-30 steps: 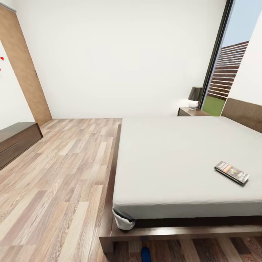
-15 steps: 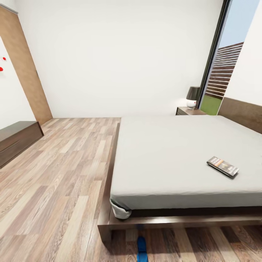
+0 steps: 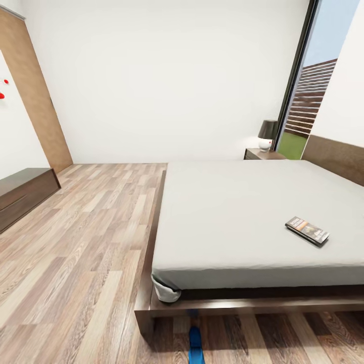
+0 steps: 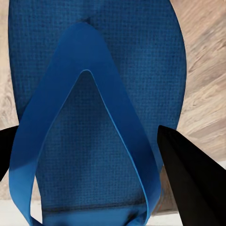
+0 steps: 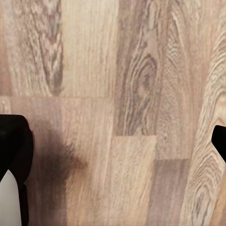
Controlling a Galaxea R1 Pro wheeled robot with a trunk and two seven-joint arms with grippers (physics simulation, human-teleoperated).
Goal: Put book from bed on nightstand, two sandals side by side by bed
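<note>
Between my left claw's (image 4: 94, 155) spread fingers: flat bright-blue sandal (image 4: 94, 94), not gripped. Right claw (image 5: 117, 155) wide over wood-plank floor (image 5: 132, 70). Sandal step; next, close and lift.

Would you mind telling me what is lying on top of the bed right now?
A book lies flat on the grey mattress of the bed, towards its right side. Nothing else shows on the visible mattress; its far right part runs out of the head view, so that stretch cannot be checked.
</note>
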